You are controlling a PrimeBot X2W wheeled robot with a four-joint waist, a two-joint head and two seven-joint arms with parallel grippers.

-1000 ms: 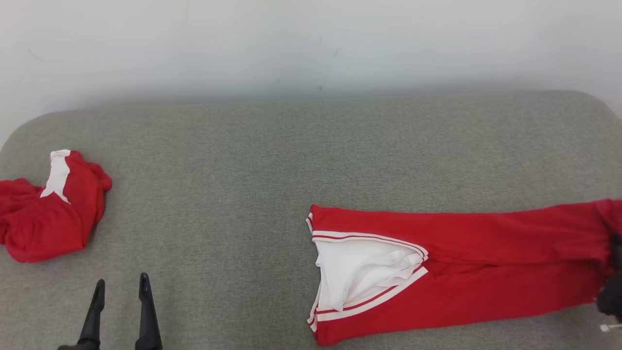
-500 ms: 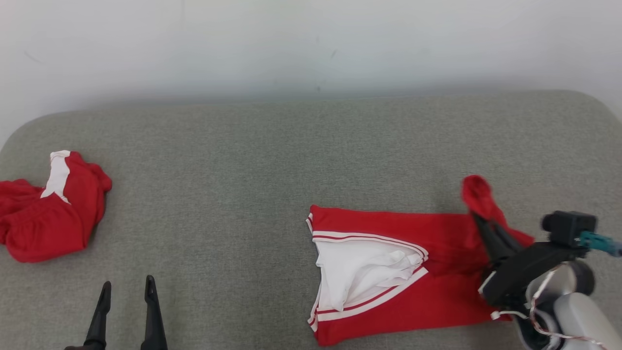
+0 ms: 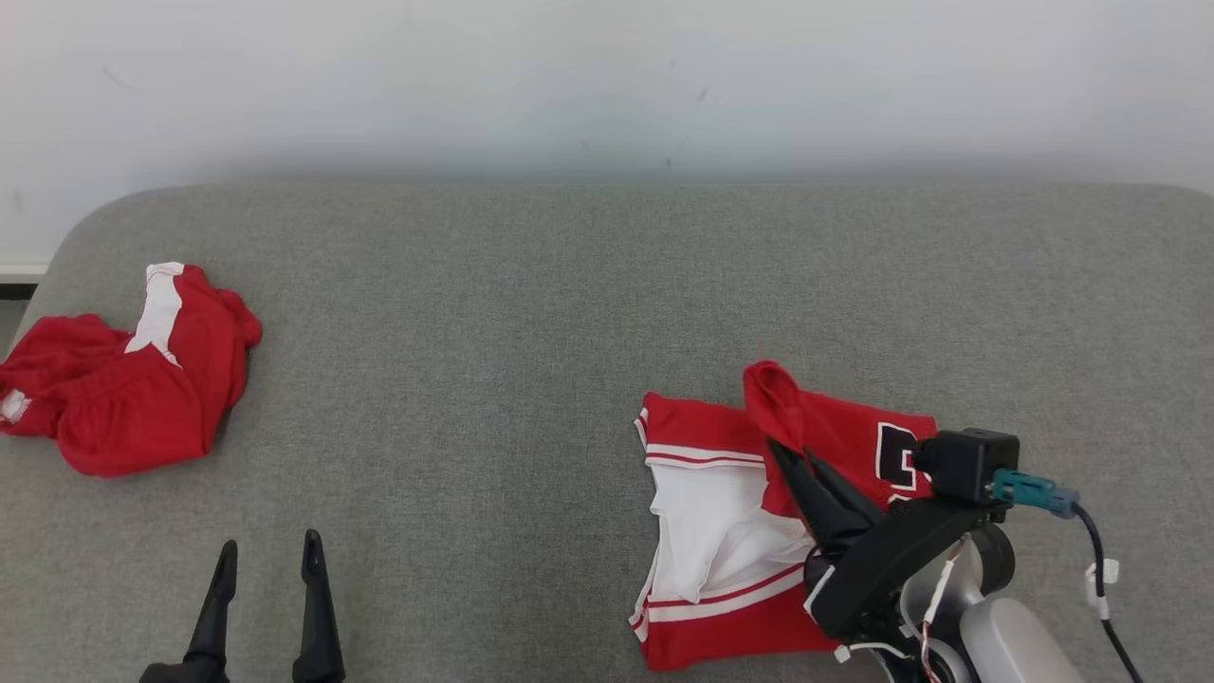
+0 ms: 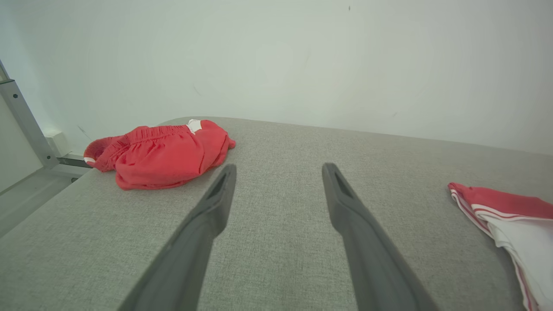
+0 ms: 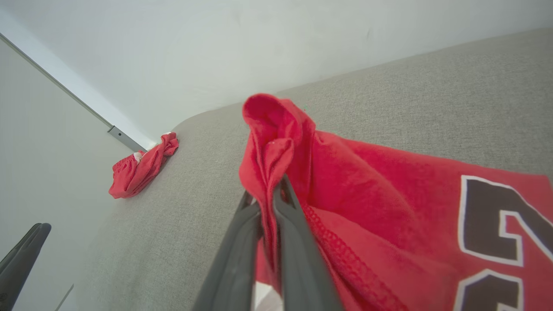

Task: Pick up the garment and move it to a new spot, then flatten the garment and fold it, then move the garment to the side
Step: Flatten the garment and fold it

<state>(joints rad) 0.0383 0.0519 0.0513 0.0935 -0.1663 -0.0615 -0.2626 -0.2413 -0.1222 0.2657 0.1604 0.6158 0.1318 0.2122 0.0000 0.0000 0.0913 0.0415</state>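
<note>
While our right tool [image 3: 789, 448] clamps the garment's [image 3: 707, 531] raised end, well right of the shorts [image 3: 142, 398], and our left tool [image 3: 269, 543] gapes empty, we do best carrying it over low, edges matched.

red garments: two. one jersey [image 3: 844, 432] with black number, one crumpled bundle [image 3: 133, 398]. end effectors: two, left end effector [image 3: 269, 543] and right end effector [image 3: 789, 452]. dark fingers [image 3: 318, 607]: four in total, two on each end effector. grey table [image 3: 493, 332]: one. teal connector [image 3: 1020, 489]: one. white wall [image 3: 607, 85]: one.
</note>
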